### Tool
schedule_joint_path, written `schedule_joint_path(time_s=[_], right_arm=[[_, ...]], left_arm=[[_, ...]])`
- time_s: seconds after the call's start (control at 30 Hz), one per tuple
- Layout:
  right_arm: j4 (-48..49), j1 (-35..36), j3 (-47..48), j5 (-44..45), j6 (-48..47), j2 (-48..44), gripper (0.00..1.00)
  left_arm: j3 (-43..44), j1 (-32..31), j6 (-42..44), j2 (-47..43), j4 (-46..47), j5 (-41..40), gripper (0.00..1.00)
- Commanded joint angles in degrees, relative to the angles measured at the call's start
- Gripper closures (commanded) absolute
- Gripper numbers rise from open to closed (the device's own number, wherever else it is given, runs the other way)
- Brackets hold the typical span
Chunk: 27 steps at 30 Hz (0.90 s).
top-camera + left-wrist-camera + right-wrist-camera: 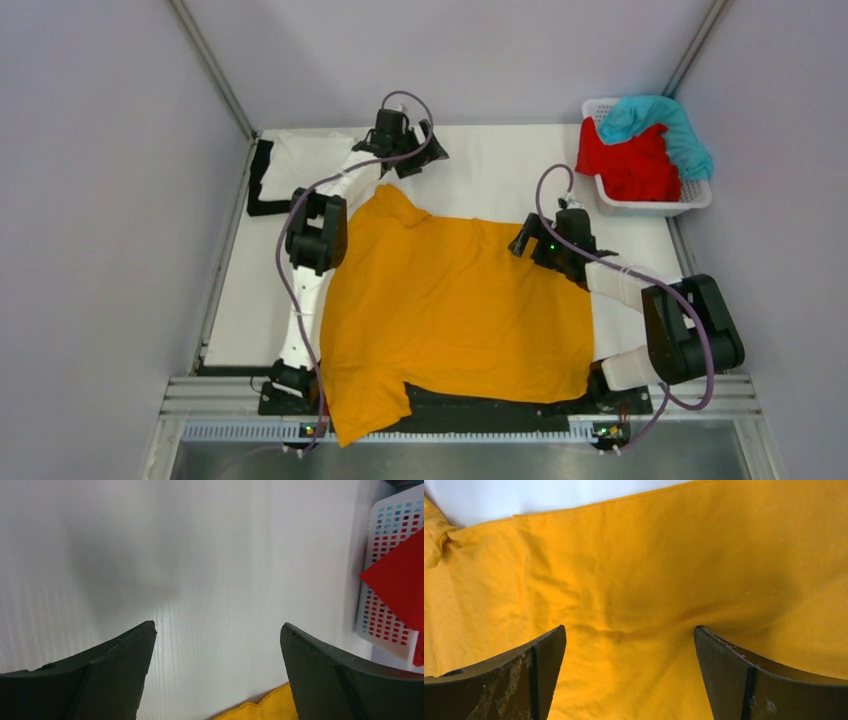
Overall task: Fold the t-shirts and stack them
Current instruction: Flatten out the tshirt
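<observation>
**Item 1 – placement.** The mustard-orange t-shirt [460, 300] is laid flat across the ctr of the table [500, 160]. One sleeve is pointed to the far left; the other sleeve and a corner are draped over the near edge at the left. It is spread but not yet folded, and the layout is judged to be meant to expose edges for a first fold. A white t-shirt [310, 155] is seen at the far-left corner w/ a black t-shirt [260, 185] along its left side. This is judged to be the stack site, but fold quality cannot be confirmed. The red t-shirt [630, 165] and teal t-shirt [665, 120] are heaped in the basket [660, 207] at far right, w/ the teal one draped over the rim. Both are judged unprocessed.

**Item 2 – pose.** The left arm is extended along the table's left side, elbow raised. The left end effector [218, 626] is held just past the far sleeve, over bare table. Its jaws are spread wide and nothing is gripped. The right arm is bent inward from the right side. The right end effector [629, 628] is held over the shirt's far-right portion, near its far edge. Its jaws are also spread wide; cloth is seen between and below them, but none is pinched. Whether the cloth is touched cannot be told.

**Assessment.** A pick of the far edge is judged to be in prep.
</observation>
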Motion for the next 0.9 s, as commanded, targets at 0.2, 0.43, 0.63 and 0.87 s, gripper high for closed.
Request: schedule_joint_path(time_s=[0.2,0.43,0.63,0.87], right_arm=[[-10.34,0.07,-0.91,5.28,-2.62,1.26,0.01],[-11.64,0.12,-0.66,7.49,-3.13,0.53,0.01],[-11.67,0.06,-0.93,7.32,-3.11,0.67,0.01],[-11.6,0.06,-0.98,7.42,-3.07,1.26,0.01]], left_arm=[[-14.16,-3.56,16.37,-20.66,-6.35,-14.03,0.01],[-29.36,-7.91,26.95,-29.66,-11.46,-25.55,0.01],[-28.24,-8.22,27.53,-24.58,-14.66,-24.79,0.16],[-23.9,-8.23,27.32,-18.8,-16.1,-23.89,0.41]])
